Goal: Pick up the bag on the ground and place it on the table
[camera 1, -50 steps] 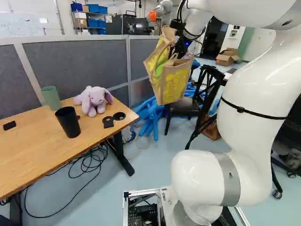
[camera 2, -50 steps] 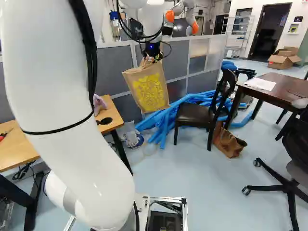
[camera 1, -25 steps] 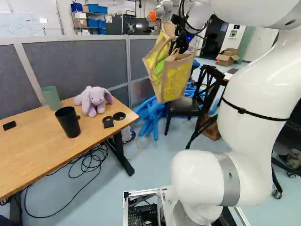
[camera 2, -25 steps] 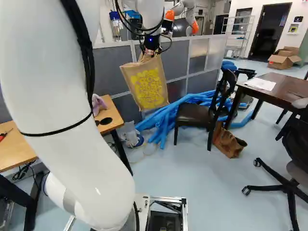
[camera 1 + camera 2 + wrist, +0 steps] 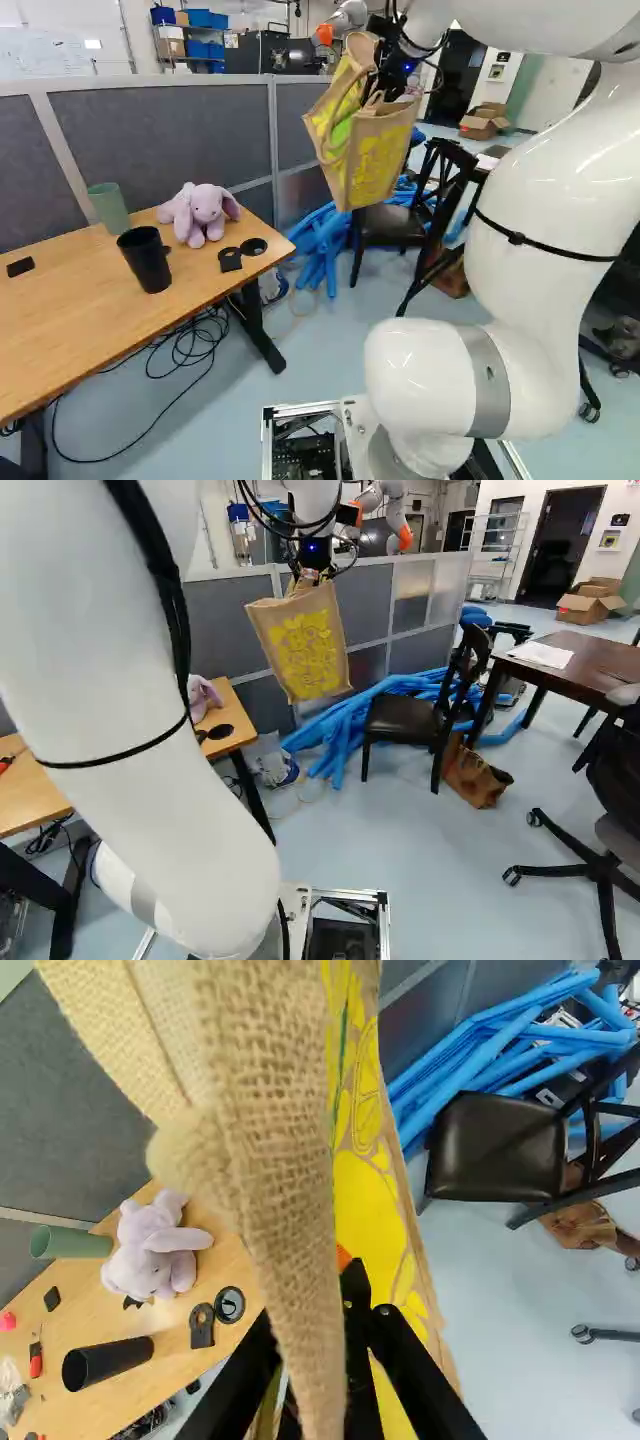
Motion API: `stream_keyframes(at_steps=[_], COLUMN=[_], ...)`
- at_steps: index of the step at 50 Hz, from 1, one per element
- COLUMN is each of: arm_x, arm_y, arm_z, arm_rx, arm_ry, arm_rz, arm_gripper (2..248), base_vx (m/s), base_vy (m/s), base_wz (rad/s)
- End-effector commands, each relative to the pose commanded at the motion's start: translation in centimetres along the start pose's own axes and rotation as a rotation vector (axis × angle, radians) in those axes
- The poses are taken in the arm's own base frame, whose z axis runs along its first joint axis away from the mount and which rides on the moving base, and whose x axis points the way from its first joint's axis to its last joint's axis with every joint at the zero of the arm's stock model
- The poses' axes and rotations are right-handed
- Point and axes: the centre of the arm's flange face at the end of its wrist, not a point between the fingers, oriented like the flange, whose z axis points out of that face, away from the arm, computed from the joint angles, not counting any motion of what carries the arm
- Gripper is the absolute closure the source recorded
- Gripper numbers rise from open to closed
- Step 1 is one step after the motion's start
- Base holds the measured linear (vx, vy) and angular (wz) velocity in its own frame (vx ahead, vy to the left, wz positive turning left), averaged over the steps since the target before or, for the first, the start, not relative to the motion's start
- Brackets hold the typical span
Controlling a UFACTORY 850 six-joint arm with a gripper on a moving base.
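One gripper (image 5: 310, 575) suspends the bag (image 5: 375, 165) by a handle above the floor (image 5: 400, 850). In the wrist view, the handle (image 5: 275, 1180) crosses the gripper (image 5: 350, 1290) and partly masks the fingers; as far as I can tell, they are pinching it. In the left base view, I locate the bag to the right of the wooden table (image 5: 90, 320). The table bears a lilac plush toy (image 5: 205, 210), a black cup (image 5: 147, 262) and a green cup (image 5: 110, 210). Blue tubes (image 5: 345, 730) lie beside a dark chair (image 5: 405, 715).
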Motion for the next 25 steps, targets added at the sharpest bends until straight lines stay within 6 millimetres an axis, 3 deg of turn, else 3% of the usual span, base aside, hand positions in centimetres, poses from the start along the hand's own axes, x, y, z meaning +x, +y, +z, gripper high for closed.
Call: stream_keyframes(at_steps=[25], arm_x=[0.08], arm_y=[-0.08], arm_z=[-0.28], arm_rx=[-0.001], arm_ry=[0.005], arm_rz=[-0.002], arm_gripper=[229], base_vx=[0.0], base_vy=[0.0], base_wz=[0.0])
